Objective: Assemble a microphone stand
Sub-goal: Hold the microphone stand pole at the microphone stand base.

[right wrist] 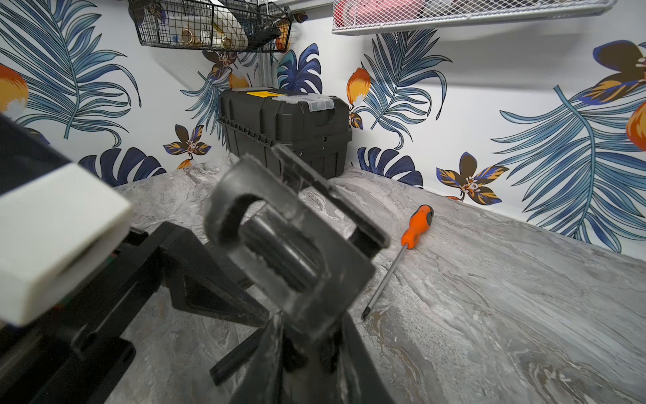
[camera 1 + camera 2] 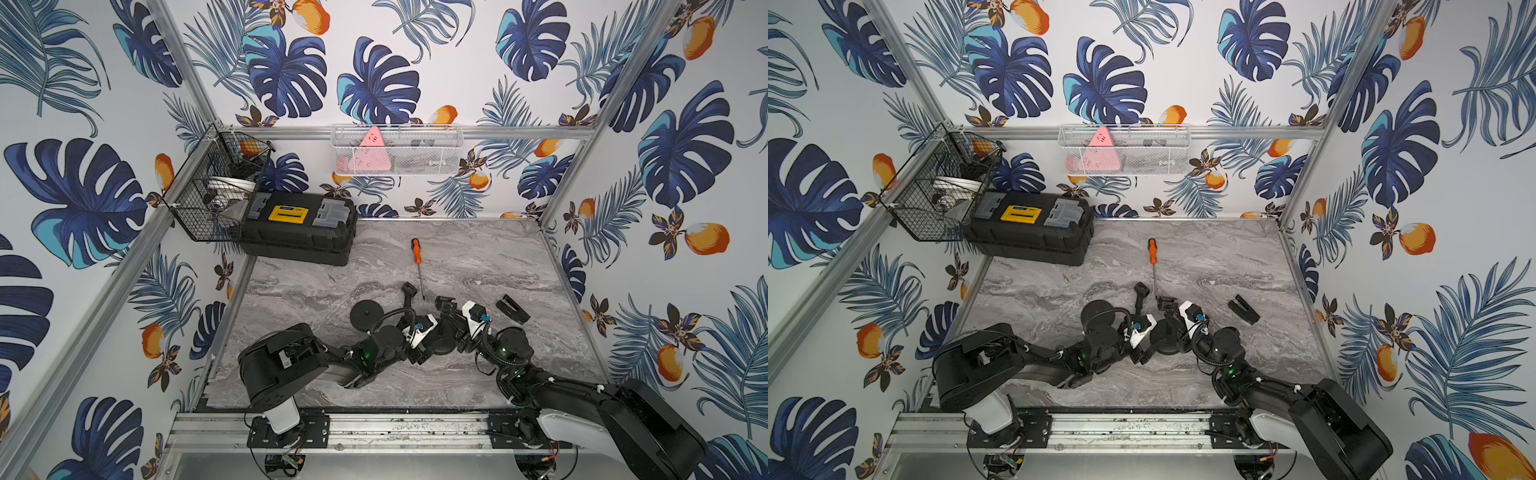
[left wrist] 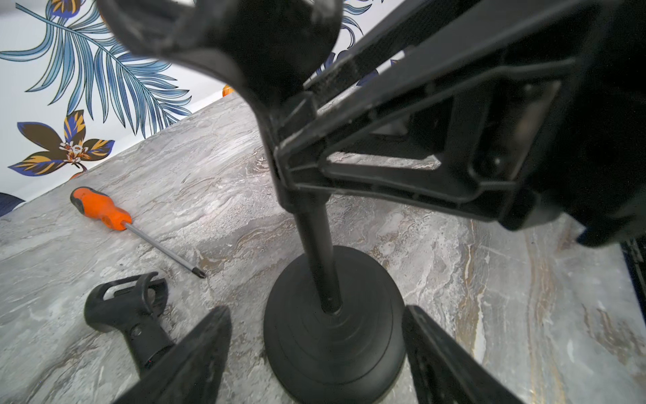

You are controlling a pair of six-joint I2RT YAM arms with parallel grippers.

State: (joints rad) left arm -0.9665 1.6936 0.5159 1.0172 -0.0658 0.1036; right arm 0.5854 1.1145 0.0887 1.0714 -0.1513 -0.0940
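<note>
The microphone stand stands upright on the table: a round black base (image 3: pixel 335 335) (image 2: pixel 441 347) with a thin black pole (image 3: pixel 318 252) and a U-shaped holder (image 1: pixel 290 245) on top. My right gripper (image 1: pixel 311 349) (image 2: pixel 449 318) is shut on the pole just under the holder. Low over the table, my left gripper (image 3: pixel 318 360) (image 2: pixel 430 351) is open with one finger (image 3: pixel 195 356) toward each side of the pole. A gap shows on at least one side. A black mic clip (image 3: pixel 129 307) (image 2: pixel 409 291) lies loose beside the base.
An orange-handled screwdriver (image 2: pixel 417 253) (image 3: pixel 101 208) lies behind the stand. A loose black part (image 2: pixel 512 309) lies to the right. A black toolbox (image 2: pixel 299 228) sits at the back left under a black wire basket (image 2: pixel 216 195). A white mesh basket (image 2: pixel 397 149) hangs on the back wall.
</note>
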